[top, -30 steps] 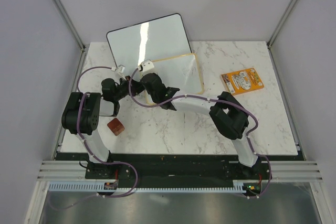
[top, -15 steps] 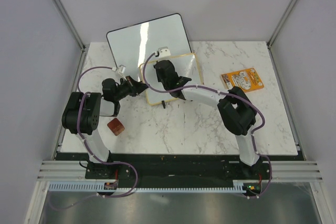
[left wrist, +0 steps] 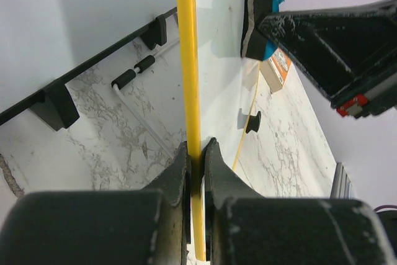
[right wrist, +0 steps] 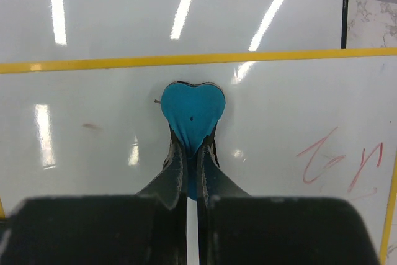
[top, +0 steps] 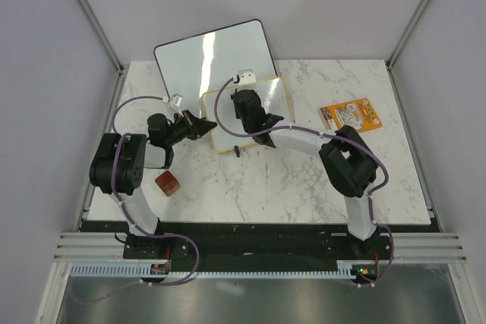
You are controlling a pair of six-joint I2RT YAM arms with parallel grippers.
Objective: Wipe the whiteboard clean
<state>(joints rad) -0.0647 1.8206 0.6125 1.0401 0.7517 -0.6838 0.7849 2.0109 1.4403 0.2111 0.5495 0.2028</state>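
Right gripper (right wrist: 192,153) holds eraser (right wrist: 192,108) against whiteboard (right wrist: 93,153) over marble (top: 250,187).

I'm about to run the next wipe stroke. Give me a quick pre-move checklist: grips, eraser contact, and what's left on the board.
1. Left gripper clamped on the whiteboard by its yellow frame: ok.
2. Right gripper shut on the blue heart-shaped eraser: ok.
3. Eraser flat against the board face: cannot tell.
4. Board clean: not ok. In the right wrist view, red scribbles lie right of the eraser.
5. Area left of the eraser clean: not ok, there is a faint smudge.
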